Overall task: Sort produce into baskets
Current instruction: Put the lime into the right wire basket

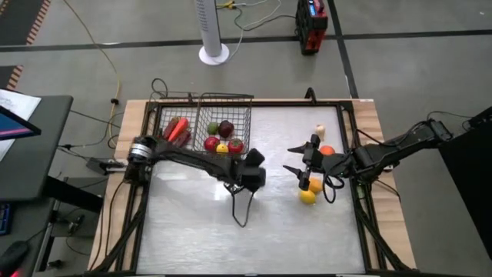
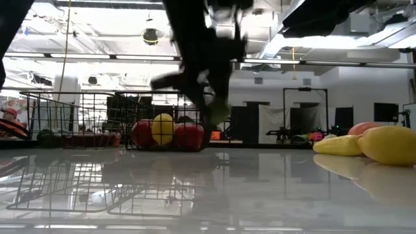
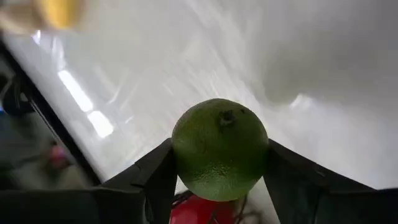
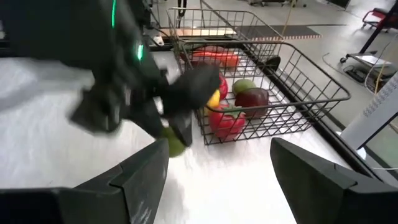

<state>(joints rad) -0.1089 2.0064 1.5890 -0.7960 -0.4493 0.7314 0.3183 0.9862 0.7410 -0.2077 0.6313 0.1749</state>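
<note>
My left gripper (image 1: pixel 250 161) is shut on a green round fruit (image 3: pixel 219 149) just in front of the deeper basket's (image 1: pixel 224 115) near wall, above the table. That basket holds red, yellow, dark red and green round fruits (image 4: pixel 239 102). The shallower basket (image 1: pixel 171 115) adjoins it on the left, with long red pieces (image 1: pixel 178 129) in it. My right gripper (image 1: pixel 296 158) is open and empty at mid-right. An orange fruit (image 1: pixel 327 151) and yellow fruits (image 1: pixel 308 197) lie on the table beside it. My left gripper pinches the green round fruit between its two fingers, one on each opposite side of its widest part (image 3: pixel 180 152). The fingers come from above, pointing down. The fruit is lifted clear of the table (image 2: pixel 218 114), its stem dimple toward the wrist camera.
A small pale piece (image 1: pixel 320 131) lies near the far right of the table. In the low view, yellow and orange fruits (image 2: pixel 383 143) sit at the right. A cable (image 1: pixel 243 208) trails under the left arm. Bare table (image 1: pixel 192 231) lies toward the near edge.
</note>
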